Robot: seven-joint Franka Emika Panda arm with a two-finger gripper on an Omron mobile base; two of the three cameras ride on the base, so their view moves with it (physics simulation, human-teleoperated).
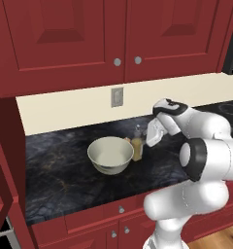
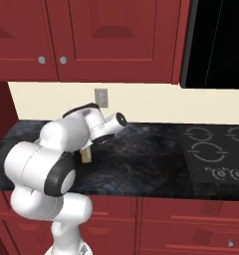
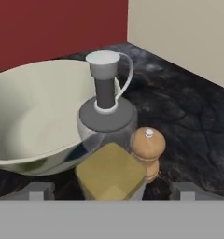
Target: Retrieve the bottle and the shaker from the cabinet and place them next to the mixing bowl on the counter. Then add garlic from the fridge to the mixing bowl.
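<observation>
We see the bottle point(image 3: 109, 140) standing up on the counter point(image 3: 179, 112), right beside the mixing bowl point(image 3: 34, 116). It is pale yellow with a grey pump top. In the hand view it stands so close to the bowl's side that we cannot tell if they touch. The shaker point(image 3: 148, 150) is a small brown wooden one with a knob on top. It stands just beside the bottle, on the side away from the bowl.

In the left base view the bottle point(image 1: 137, 146) is just right of the bowl point(image 1: 110, 154) on the black counter point(image 1: 60, 175), and the bowl looks empty.

Our gripper point(image 3: 111, 190) has its two fingers point(image 3: 39, 190) far apart, one on each side of the bottle, and they hold nothing. In the left base view the gripper point(image 1: 150, 138) is just right of the bottle.

Behind the counter is a cream wall point(image 1: 65, 104) with a grey outlet point(image 1: 117, 97). Red cabinet doors point(image 1: 65, 39) hang above, shut. In the right base view a stovetop point(image 2: 216, 154) sits further along the counter.
</observation>
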